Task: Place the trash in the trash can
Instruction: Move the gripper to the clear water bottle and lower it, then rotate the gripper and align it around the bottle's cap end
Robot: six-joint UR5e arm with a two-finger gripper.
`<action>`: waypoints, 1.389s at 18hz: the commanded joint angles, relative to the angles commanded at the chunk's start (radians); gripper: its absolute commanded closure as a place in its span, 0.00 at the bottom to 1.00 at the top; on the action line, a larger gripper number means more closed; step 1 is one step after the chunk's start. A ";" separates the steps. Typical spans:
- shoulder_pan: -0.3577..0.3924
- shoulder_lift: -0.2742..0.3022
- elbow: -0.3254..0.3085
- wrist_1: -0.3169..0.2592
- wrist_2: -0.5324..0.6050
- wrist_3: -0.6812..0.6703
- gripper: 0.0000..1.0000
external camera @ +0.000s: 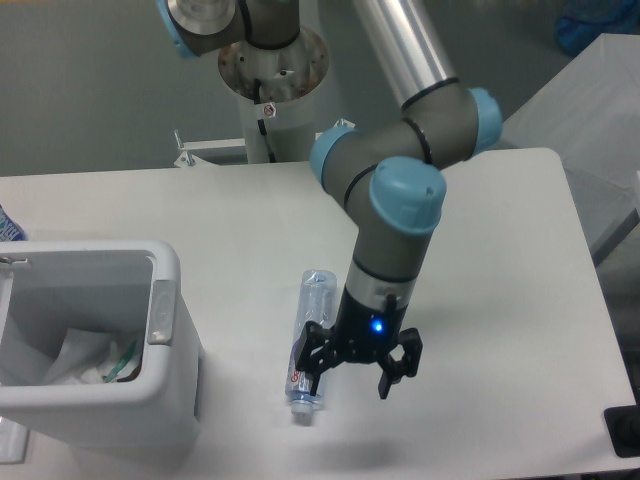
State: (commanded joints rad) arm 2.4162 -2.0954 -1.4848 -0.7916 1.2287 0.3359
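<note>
A crushed clear bottle with a purple-and-white label lies on the table, cap end toward the front edge. My gripper hangs open over the table, its left finger over the bottle's lower half and its right finger above the bare table to the right. The white trash can stands at the front left. Inside it lies a crumpled white wrapper with green marks.
A blue-and-yellow packet peeks in at the left edge behind the trash can. A black object sits at the front right corner. The table's right edge runs along the far right.
</note>
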 joint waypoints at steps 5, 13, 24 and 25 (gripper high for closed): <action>-0.041 -0.031 -0.006 0.003 0.060 -0.060 0.00; -0.091 -0.107 -0.002 0.006 0.161 -0.049 0.02; -0.092 -0.173 0.028 0.006 0.207 -0.028 0.10; -0.094 -0.173 0.029 0.006 0.207 -0.028 0.11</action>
State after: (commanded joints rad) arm 2.3225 -2.2688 -1.4558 -0.7854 1.4358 0.3083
